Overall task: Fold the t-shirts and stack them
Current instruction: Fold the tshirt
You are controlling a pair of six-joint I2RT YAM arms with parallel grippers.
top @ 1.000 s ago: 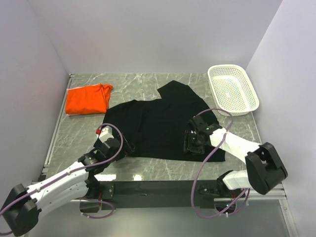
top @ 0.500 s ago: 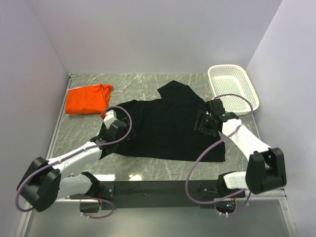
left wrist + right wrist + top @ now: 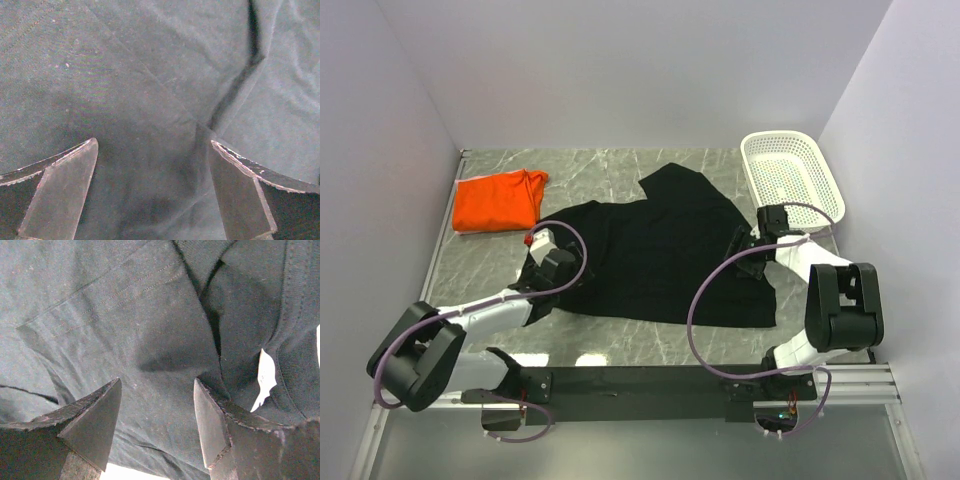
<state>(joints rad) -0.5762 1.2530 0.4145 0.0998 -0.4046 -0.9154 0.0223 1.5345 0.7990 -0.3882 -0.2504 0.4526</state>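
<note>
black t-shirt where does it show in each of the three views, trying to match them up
Top external: black t-shirt spread mid-table, between the orange t-shirt and the white basket.
Left wrist: black t-shirt fills the frame, with a dark crease at right.
Right wrist: black t-shirt fills nearly all of it, stitched hems showing.
Shared landmark: left gripper at the shirt's left edge, right gripper at its right edge.

- A robot lab cell.
- Plain white walls (image 3: 620, 70) box in the marble-look table (image 3: 620, 175).
- Left arm (image 3: 485, 315) and right arm (image 3: 810, 262) — cabled — stand on a black rail (image 3: 640, 380) at the table's near edge.
</note>
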